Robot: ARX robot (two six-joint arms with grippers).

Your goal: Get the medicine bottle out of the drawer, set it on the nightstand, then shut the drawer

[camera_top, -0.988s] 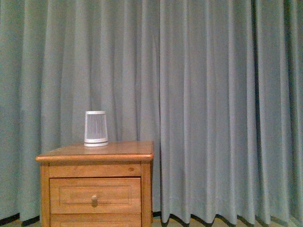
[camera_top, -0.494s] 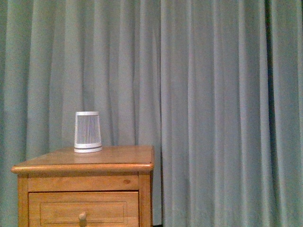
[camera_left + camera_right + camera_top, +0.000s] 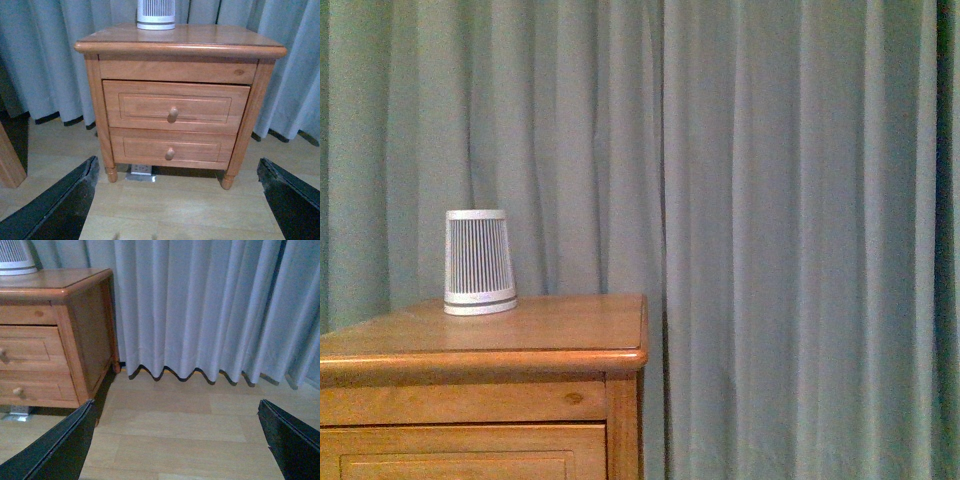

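Grey-green curtains (image 3: 770, 200) hung wall to wall behind everything, with pale wood flooring (image 3: 200, 430) underneath. So the nightstand (image 3: 180, 47) stood straight ahead of the left gripper (image 3: 177, 161), well apart from it, and that gripper's black fingers (image 3: 60, 205) were spread wide with nothing between them. The right gripper (image 3: 176, 402) was just as wide apart and empty, aimed mostly at curtain and floor, with the nightstand off at one edge of its view. The drawer (image 3: 150, 105) looked shut: honey-brown, recessed panel, one small round knob (image 3: 172, 114), sitting right above the matching lower drawer (image 3: 150, 148). Couldn't spot the medicine bottle in any view. A white ribbed device (image 3: 478, 262) stood upright on the top, toward the back. Front view only caught the top and a sliver of drawer front, no grippers. Left wrist view showed both drawers and the legs, and right wrist view gave the cabinet's side panel.
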